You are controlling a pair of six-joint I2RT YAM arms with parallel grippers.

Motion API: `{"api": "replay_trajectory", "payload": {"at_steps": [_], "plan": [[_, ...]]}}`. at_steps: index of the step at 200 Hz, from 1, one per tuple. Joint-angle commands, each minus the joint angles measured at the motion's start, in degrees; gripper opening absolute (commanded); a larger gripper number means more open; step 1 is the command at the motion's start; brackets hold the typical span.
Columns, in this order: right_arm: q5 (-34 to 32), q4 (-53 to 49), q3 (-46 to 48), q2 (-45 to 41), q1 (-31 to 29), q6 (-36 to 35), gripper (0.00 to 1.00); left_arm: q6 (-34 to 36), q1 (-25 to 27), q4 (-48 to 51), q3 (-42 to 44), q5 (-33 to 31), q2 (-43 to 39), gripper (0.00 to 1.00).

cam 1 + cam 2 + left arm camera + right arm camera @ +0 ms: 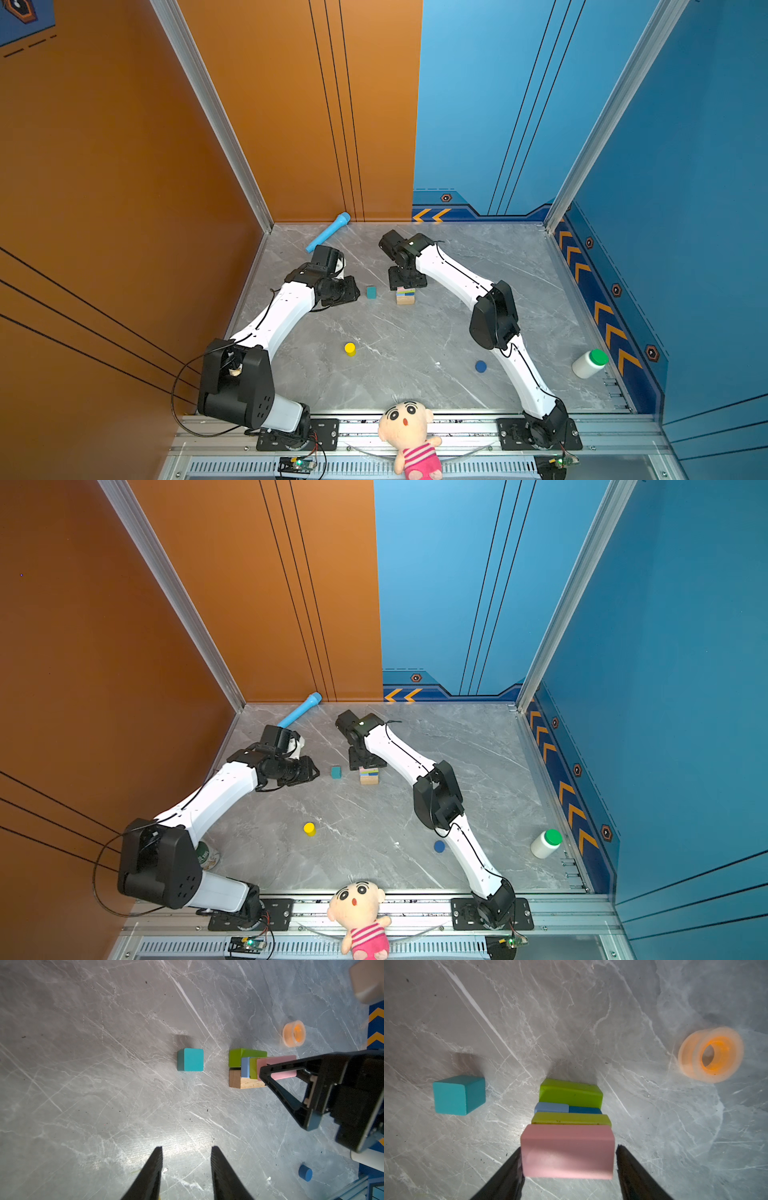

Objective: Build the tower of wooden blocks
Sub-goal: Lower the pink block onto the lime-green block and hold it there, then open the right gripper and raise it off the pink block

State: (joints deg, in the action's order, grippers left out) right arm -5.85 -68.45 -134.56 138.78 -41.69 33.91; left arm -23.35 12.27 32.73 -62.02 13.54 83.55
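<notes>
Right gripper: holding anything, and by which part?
Cannot be told. The right gripper straddles the pink brick at its short ends atop the tower; contact on one side is unclear.

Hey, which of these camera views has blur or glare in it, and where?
Right wrist view: glare whitens the table beside the tower. Left wrist view: a glare patch on the table near the left gripper. Top views: sharp.

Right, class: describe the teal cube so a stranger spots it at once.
Find the block tower near the table's middle, beneath the right gripper. The teal cube sits left of it in both top views. Unlike the loose yellow cylinder and dark blue cylinder, it is square-sided.
</notes>
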Motion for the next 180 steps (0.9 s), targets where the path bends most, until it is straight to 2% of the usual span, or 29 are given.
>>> {"api": "replay_trajectory", "payload": {"at_steps": [1, 124, 180], "plan": [[-0.5, -2.0, -0.5, 2.0, -0.2, 0.9, 0.70, 0.4, -0.4, -0.3, 0.6, 0.9, -0.6, 0.41], [-1.1, -1.9, 0.8, 0.0, -0.1, 1.2, 0.75, 0.3, -0.2, -0.2, 0.6, 1.0, -1.1, 0.41], [-0.9, -1.3, 0.9, -2.2, 0.0, 1.1, 0.82, 0.3, -0.1, -0.2, 0.7, 1.1, -1.7, 0.41]]}}
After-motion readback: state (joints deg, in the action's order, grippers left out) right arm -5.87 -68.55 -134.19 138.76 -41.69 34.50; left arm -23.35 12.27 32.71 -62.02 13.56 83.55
